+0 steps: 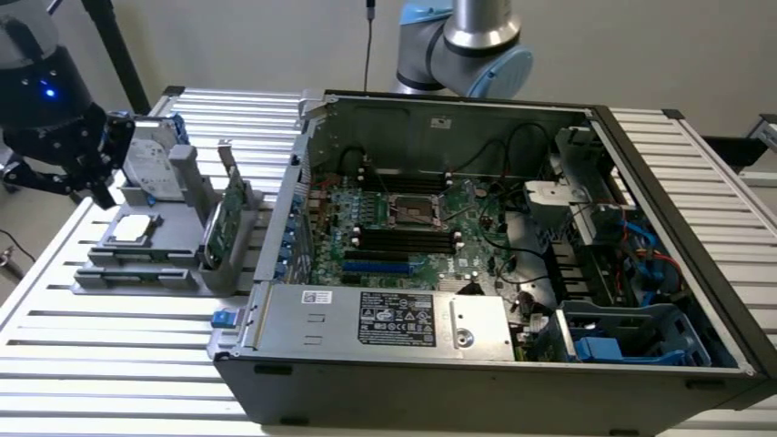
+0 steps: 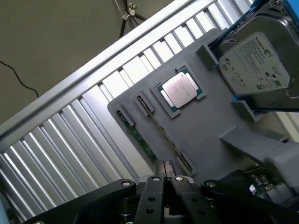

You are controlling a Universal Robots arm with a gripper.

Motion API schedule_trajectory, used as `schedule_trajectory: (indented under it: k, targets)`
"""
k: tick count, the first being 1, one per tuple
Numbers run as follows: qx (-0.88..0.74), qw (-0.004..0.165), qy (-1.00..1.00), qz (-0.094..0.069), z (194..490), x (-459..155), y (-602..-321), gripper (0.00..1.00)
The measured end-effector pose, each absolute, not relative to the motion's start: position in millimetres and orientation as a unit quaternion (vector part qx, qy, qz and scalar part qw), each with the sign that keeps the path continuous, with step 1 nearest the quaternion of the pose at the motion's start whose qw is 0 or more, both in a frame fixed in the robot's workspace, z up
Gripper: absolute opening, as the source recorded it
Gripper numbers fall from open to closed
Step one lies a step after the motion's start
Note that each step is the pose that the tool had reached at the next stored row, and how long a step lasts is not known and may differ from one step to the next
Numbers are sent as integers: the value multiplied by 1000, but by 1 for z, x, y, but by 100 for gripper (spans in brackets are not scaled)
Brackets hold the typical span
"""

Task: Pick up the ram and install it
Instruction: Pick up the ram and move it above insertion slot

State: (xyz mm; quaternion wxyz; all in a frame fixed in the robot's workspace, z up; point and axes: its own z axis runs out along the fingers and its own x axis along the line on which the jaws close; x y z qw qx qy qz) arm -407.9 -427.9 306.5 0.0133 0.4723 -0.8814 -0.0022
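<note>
Ram place: the ram (image 2: 139, 139) sits in a narrow groove of the gray holder (image 2: 210, 126), along the side next to the slatted table (image 2: 56, 154) and just beside the processor (image 2: 180, 89). It is well apart from the open computer case (image 1: 486, 391).
Ram handling: we judge it light, stiff and thin, but fragile. The chips and the contact edge should not be squeezed hard.
Where to hold: we would take it across its two flat faces, near the middle of its length, so that it does not tilt.
Fingers: the gripper (image 2: 164, 169) hangs above the holder, near one end of the ram. The fingers are together, with nothing between them.
Contact: it seems not to touch the ram, but the tips hide this spot, so we are not sure.
</note>
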Motion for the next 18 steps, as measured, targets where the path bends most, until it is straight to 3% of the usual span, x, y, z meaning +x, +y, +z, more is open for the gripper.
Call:
schedule_trajectory:
  k: [18]
  targets:
    - [609,13,-793,0,294,-408,-428,11]
